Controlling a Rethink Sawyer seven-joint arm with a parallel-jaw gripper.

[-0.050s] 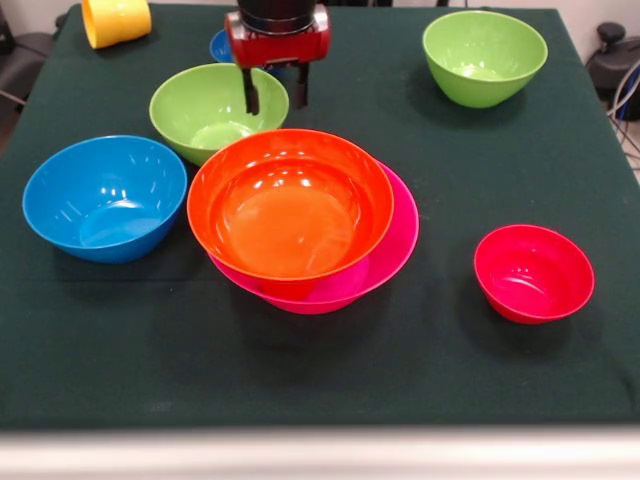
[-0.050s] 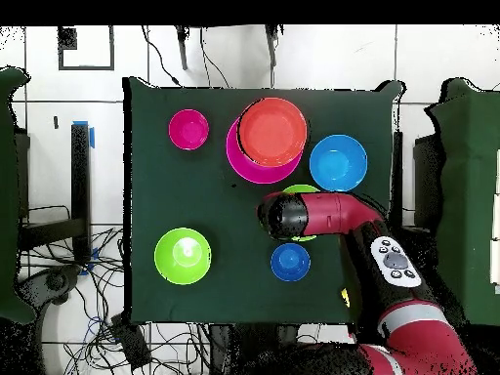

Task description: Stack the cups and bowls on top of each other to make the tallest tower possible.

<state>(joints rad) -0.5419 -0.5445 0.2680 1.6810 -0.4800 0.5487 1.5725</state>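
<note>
An orange bowl (image 1: 290, 205) (image 2: 272, 131) sits nested inside the wide pink bowl (image 1: 392, 250) (image 2: 237, 161) at the table's middle, forming a low tower. Just behind it, my gripper (image 1: 274, 93) (image 2: 283, 215) hangs open over the right rim of a lime green bowl (image 1: 212, 112) (image 2: 301, 188), with nothing between its fingers (image 1: 250, 95). A light blue bowl (image 1: 105, 197) (image 2: 338, 162) stands left of the pile. The small red bowl (image 1: 533, 272) (image 2: 188, 129) is at the right. A second green bowl (image 1: 485, 55) (image 2: 183, 256) stands far right.
A yellow cup (image 1: 115, 20) lies on its side at the far left corner. A small dark blue bowl (image 1: 219, 45) (image 2: 290, 262) shows partly behind the gripper. The dark green cloth (image 1: 320, 380) covers the table.
</note>
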